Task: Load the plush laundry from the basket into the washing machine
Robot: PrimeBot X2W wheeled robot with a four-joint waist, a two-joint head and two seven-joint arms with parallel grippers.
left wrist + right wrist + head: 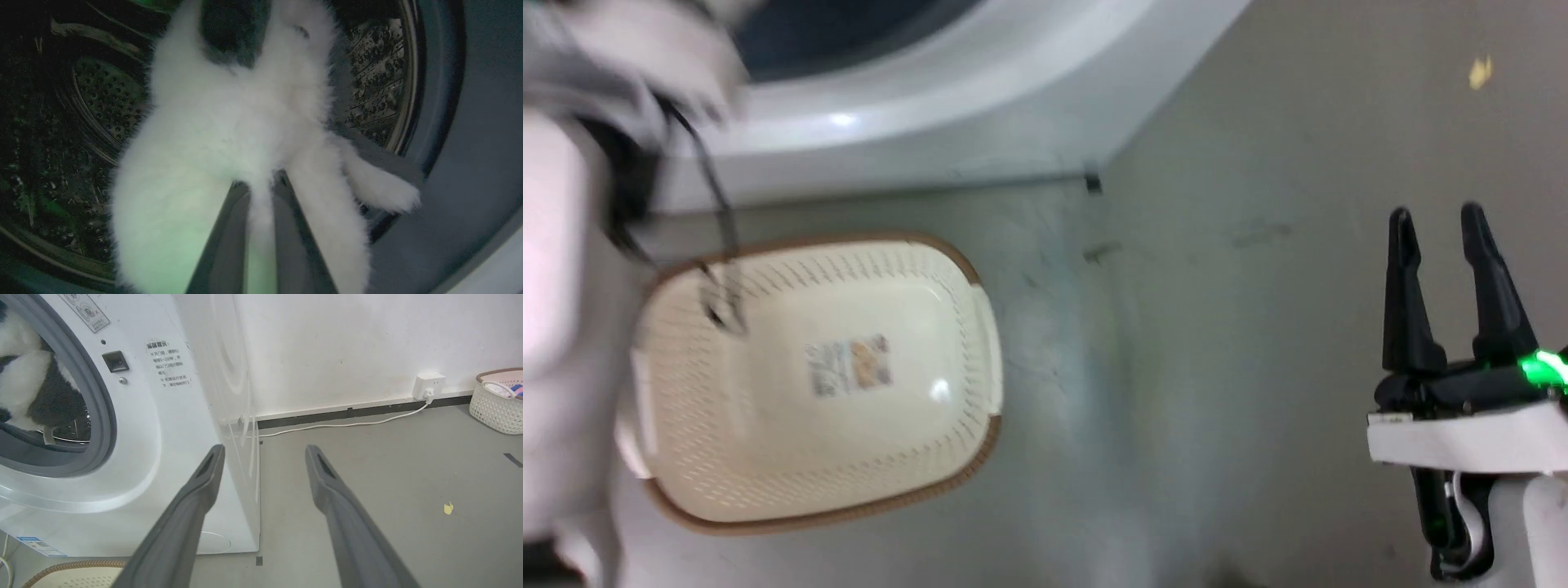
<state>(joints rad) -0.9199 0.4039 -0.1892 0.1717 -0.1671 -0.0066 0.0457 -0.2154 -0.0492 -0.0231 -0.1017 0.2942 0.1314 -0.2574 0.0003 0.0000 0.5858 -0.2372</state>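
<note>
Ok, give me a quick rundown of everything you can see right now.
Plush laundry: one, white with black patches, inside the washer's drum.
Washing machine: one, white with a grey gasket, standing by the wall.
Basket: one, cream with a brown rim, empty, on the floor in front of the washer.
Second basket: one, pale, by the wall, with what looks like laundry inside.
Socket box: one, white, low on the wall, with a white cable running towards the washer.
Yellow scrap: one, on the grey floor.
Left gripper: fingers shut on the plush, inside the drum.
Right gripper: fingers open, holding nothing, beside the washer.
</note>
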